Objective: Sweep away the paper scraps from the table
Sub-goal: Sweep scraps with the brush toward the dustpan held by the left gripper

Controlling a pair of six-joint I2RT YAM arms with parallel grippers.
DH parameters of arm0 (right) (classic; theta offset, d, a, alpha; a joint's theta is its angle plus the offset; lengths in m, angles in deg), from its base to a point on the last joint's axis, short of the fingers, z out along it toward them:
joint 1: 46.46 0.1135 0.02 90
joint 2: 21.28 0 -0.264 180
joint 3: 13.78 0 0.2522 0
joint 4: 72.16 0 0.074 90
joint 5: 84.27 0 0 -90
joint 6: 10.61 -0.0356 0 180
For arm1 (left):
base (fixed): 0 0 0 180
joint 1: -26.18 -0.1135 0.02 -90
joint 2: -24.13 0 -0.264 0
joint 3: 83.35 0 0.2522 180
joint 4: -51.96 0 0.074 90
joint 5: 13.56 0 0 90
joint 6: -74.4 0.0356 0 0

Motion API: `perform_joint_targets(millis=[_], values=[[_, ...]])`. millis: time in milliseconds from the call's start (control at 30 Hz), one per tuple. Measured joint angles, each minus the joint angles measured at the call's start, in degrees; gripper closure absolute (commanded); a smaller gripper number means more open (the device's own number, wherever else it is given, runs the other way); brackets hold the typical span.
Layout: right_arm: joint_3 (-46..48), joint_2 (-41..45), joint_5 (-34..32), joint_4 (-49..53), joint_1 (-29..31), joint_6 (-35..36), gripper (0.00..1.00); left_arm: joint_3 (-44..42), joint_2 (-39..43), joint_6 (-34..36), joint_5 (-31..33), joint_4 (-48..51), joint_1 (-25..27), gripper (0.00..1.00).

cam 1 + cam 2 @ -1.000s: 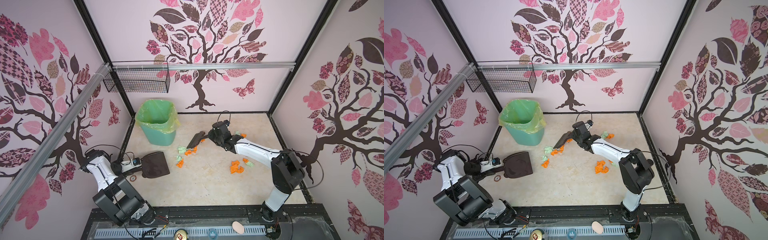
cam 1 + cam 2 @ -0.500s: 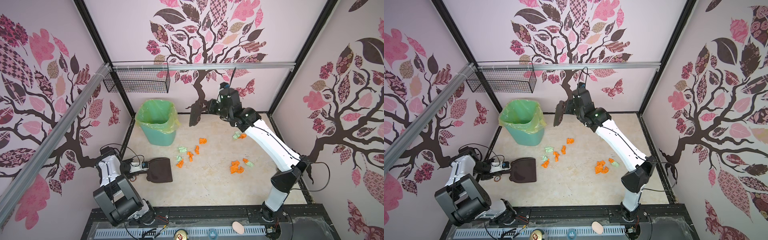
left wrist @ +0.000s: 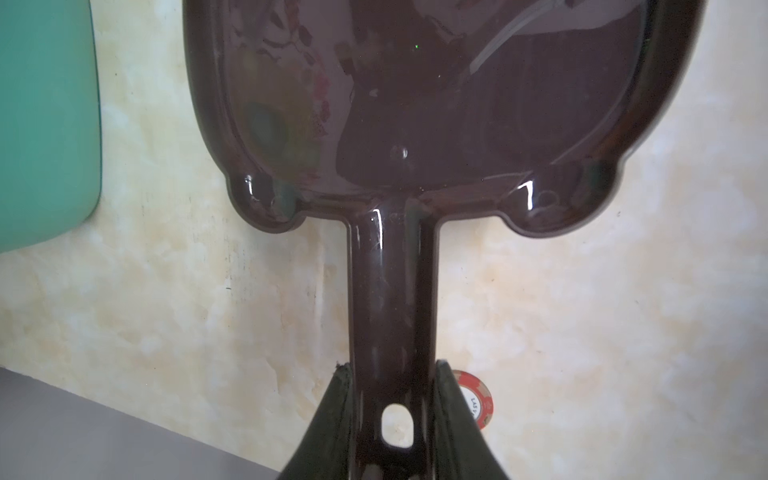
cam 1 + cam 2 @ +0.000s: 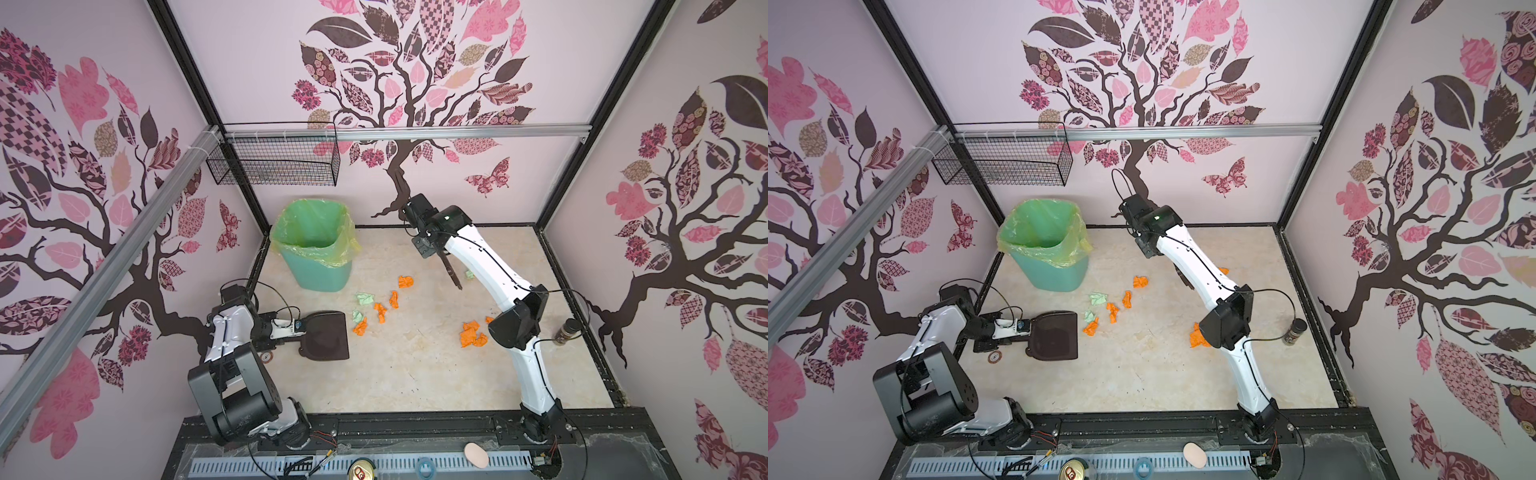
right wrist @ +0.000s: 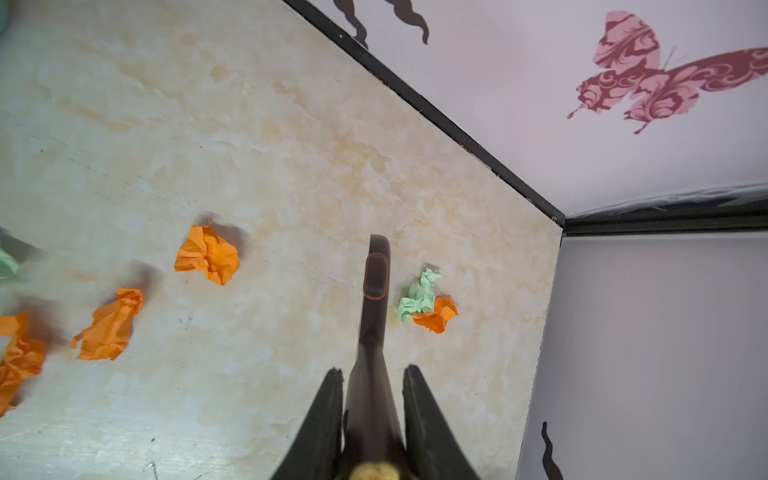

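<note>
Well, the paper scraps (image 5: 206,259) look light and soft (easily scattered): push them gently. Your right tool (image 5: 374,372) pinches the brush (image 5: 376,270), left tool (image 3: 392,374) the dustpan (image 3: 436,104).

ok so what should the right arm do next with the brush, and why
Probably lower the brush just beyond the green and orange scrap pair and drag it toward the dustpan. The right claw grips the brush, held well above the table, beside that pair, which lies far from the dustpan.
</note>
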Motion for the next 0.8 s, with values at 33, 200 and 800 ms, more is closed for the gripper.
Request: perform_joint_targets(millis=[33,200,800], values=[[-1.0,-1.0,0.0,-0.1,0.0,1.1,1.0,0.0,0.0,-1.0,0.3,-0.2,0.0,0.93],[-1.8,-2.0,0.7,-3.0,0.0,5.2,1.0,-0.7,0.8,-4.7,0.5,-1.4,0.2,0.93],[2.9,-5.8,3.7,-13.8,2.9,9.9,1.0,-3.4,1.7,-11.8,1.3,-3.4,4.5,0.93]])
